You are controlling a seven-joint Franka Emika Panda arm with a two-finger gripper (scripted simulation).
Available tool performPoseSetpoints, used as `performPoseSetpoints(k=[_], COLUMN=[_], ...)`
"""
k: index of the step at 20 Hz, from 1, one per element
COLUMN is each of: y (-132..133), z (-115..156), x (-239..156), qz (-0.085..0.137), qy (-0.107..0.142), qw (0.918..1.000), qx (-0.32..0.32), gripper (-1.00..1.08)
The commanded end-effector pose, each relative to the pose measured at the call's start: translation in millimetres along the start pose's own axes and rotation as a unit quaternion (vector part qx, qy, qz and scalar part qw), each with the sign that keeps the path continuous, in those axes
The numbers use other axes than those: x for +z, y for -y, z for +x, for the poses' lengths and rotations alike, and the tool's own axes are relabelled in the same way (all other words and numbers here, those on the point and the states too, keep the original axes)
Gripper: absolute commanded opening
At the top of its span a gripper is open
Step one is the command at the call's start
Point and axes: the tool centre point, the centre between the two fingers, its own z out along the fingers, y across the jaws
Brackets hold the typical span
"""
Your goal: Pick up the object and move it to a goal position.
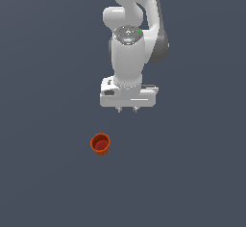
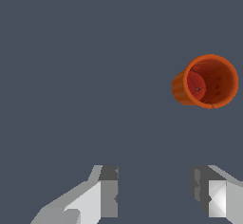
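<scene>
The object is a small orange-red cup with a round rim and a darker red inside, resting on the dark grey floor. It lies below my gripper and toward the exterior view's left, apart from it. My gripper points downward with its two short fingertips spread and nothing between them. In the wrist view the cup shows its open mouth and ribbed side, well away from my gripper, whose grey fingers stand apart.
The white arm rises above the gripper to the frame's upper edge. A plain dark grey surface surrounds everything; no other objects show.
</scene>
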Motion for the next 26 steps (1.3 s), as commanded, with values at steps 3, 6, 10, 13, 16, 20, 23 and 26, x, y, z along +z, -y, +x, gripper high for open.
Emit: performPoseSetpoints(k=[3,6,10,13,16,20,23,26], y=[-4.2,-8.5,-16.1,-23.3,-31.4,-42.3,-50.5,-58.8], z=[2.2,4.4,8.2,11.7,15.3,19.9,23.1,26.1], x=[3.5,7.1,13.5,19.4,26.1,35.0,41.7,48.3], qz=[-0.001,-0.001,-0.003,-0.005,-0.008,-0.013,-0.017,-0.022], qy=[0.002,0.004,0.007,0.009,0.012,0.015,0.016,0.017], qw=[0.9997,0.9987,0.9955,0.9907,0.9832,0.9701,0.9578,0.9436], qx=[0.025,0.050,0.095,0.136,0.182,0.242,0.286,0.330], gripper=[0.28,0.28,0.28,0.28,0.28,0.28,0.28,0.28])
